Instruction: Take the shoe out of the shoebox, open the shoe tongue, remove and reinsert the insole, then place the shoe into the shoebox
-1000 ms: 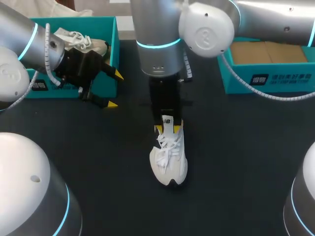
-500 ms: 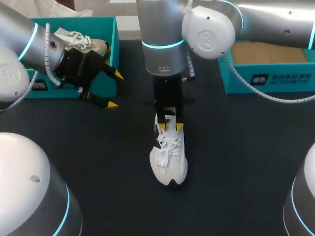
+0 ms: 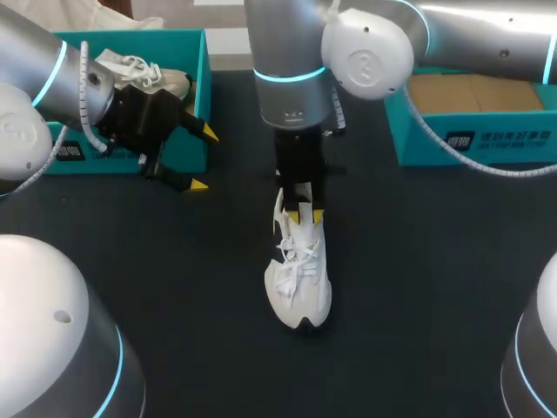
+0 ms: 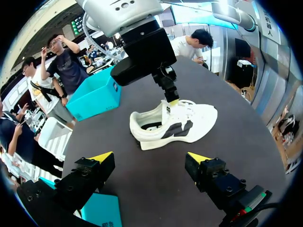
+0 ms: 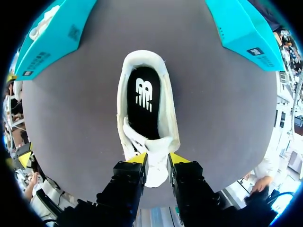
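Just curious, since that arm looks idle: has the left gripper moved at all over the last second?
No. The left gripper hangs open at the same spot as before, in front of the near corner of the teal shoebox.

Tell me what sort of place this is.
Likely a robot test bench for shoe handling: a dark table, two teal shoeboxes at its far side, and a white shoe whose tongue the right gripper pinches.

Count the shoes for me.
2: a white lace-up sneaker on the black table, gripped by the right end effector; another white sneaker in the left teal cardboard shoebox. Others may be hidden.
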Available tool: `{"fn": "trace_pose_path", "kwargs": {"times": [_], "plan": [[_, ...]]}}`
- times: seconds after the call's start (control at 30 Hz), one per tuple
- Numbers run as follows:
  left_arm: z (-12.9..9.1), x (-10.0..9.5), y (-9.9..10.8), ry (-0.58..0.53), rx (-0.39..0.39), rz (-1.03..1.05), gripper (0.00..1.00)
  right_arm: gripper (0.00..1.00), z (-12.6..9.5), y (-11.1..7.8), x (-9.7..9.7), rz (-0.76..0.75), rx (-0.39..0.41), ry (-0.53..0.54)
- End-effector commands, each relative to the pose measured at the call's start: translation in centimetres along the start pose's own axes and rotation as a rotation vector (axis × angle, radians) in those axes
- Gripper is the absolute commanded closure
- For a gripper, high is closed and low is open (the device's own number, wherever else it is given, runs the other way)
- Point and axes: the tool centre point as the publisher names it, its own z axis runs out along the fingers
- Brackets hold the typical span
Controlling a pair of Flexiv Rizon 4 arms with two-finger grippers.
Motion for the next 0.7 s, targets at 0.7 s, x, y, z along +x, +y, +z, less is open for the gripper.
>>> {"fn": "trace_pose_path", "kwargs": {"times": [0.7], "plan": [[0.0, 0.0, 0.0, 0.001, -0.003, 0.0, 0.0, 0.69, -0.9, 1.2, -0.3, -0.029, -0.06, 0.03]]}}
